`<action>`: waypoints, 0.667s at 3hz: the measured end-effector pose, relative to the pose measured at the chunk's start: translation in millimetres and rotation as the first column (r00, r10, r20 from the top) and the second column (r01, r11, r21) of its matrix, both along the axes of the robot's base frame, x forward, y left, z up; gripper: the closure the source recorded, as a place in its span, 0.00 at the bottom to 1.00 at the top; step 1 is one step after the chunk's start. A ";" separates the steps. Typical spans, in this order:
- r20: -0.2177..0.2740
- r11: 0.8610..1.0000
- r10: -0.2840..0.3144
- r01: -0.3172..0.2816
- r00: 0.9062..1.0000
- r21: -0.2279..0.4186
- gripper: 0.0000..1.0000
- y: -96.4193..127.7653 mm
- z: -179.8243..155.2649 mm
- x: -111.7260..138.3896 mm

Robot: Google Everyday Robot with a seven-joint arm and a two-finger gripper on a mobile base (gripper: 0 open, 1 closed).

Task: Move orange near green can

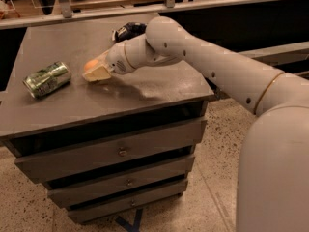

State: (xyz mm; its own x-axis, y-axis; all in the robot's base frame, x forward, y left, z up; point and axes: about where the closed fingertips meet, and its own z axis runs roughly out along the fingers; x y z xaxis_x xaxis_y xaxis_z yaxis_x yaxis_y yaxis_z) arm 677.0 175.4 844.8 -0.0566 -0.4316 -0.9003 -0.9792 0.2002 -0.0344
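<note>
1. Because the orange [90, 64] must end up beside the green can [47, 79], the gripper [94, 70] reaches in from the right to the left-centre of the frame, low over the grey cabinet top [159, 88].
2. Its pale fingers [100, 74] are opening wide, releasing the orange. Only the fruit's upper curve shows behind them, but the hold is no longer one to carry it.
3. The can lies on its side at the far left, near the gripper but apart from it, with bare top between.
4. A dark snack bag [129, 30] sits behind the arm at upper centre, clear of the path.
5. By my judgement little remains — just the rest of the release. The lying can could roll if nudged.
</note>
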 end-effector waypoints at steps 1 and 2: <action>-0.003 1.000 0.005 -0.005 1.000 -0.001 0.00 0.9 -1.0 -1.4; -0.005 1.000 0.011 -0.011 1.000 0.003 0.00 1.5 -1.6 -1.3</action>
State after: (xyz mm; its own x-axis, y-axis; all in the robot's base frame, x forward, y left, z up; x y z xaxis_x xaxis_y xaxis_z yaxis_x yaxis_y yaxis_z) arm 675.6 176.9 843.2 -0.0563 -0.4295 -0.9013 -0.9815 0.1894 -0.0290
